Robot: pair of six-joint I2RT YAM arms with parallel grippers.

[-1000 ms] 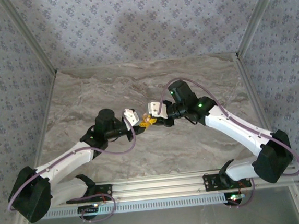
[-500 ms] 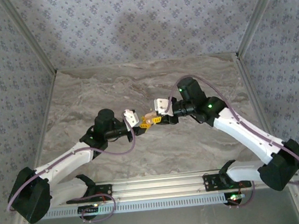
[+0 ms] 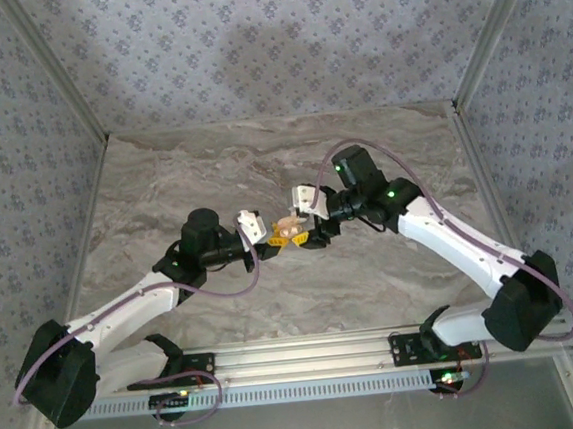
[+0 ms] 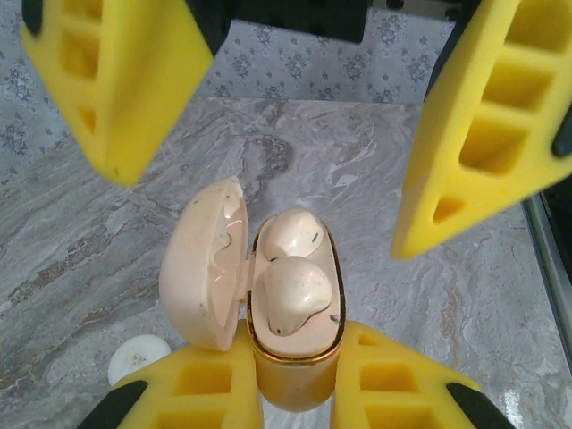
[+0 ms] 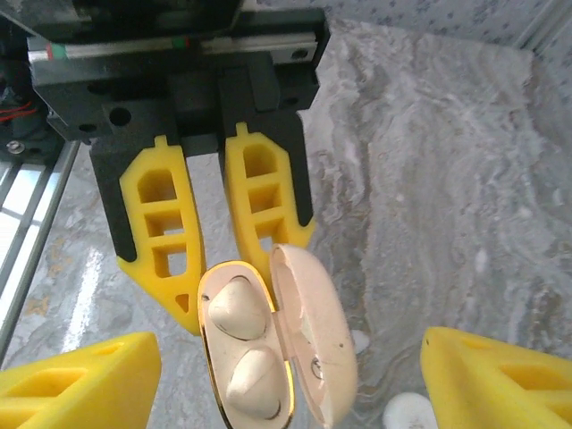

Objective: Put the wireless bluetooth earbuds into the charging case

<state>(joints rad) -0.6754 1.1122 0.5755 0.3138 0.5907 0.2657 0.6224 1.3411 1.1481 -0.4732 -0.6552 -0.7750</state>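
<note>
The charging case [image 4: 290, 357] is a cream oval shell with a gold rim, and its lid [image 4: 204, 264] stands open on its hinge. Two cream earbuds [image 4: 290, 290] sit in its wells, also seen as earbuds [image 5: 237, 308] in the right wrist view. My left gripper [image 4: 295, 362] is shut on the case's lower body and holds it above the table. My right gripper [image 5: 286, 353] is open wide, its fingers [image 5: 80, 375] either side of the case and apart from it. From above, the case [image 3: 288, 226] hangs between left gripper [image 3: 271, 240] and right gripper [image 3: 307, 237].
A small white round piece [image 4: 138, 359] lies on the marble table [image 4: 375, 170] under the case, shown as the white piece [image 5: 407, 413] in the right wrist view with a smaller pale fleck [image 5: 359, 340] beside it. The aluminium rail [image 3: 299, 359] runs along the near edge.
My right arm swung out to the right and came back, its open fingers now round the case again. The left gripper kept still with the case.
</note>
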